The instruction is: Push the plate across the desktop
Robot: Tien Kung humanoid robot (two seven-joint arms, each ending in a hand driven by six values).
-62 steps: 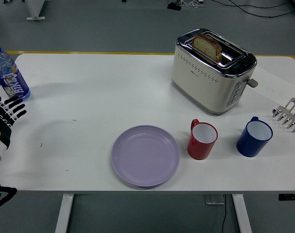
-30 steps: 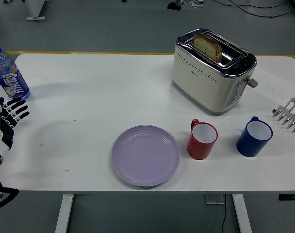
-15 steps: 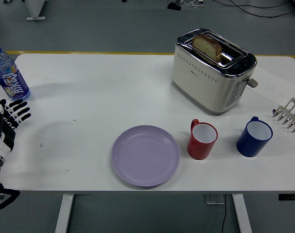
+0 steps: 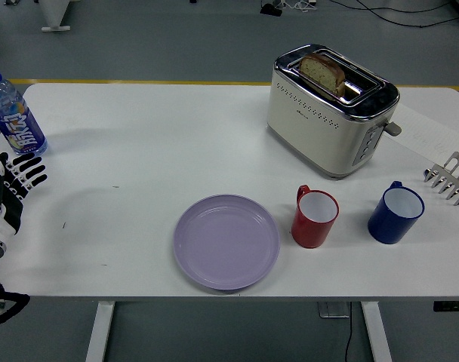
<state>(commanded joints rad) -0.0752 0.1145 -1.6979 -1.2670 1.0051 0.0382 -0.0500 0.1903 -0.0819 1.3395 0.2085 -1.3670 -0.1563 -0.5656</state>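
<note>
The lilac plate (image 4: 226, 241) lies near the worktop's (image 4: 154, 143) 6 o'clock edge, with the red mug (image 4: 315, 218) just beside it at 3 o'clock (apparently not touching), so the spread, empty left hand (image 4: 16, 181) pushing rightward risks toppling it.

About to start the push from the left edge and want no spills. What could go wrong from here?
1. The red mug stands just right of the plate; a rightward push would likely knock it, then perhaps the blue mug.
2. The plate sits near the table's front edge; a skewed push could slide it off.
3. The left hand, fingers spread, is close below the bottle and could tip it when swinging in.
</note>
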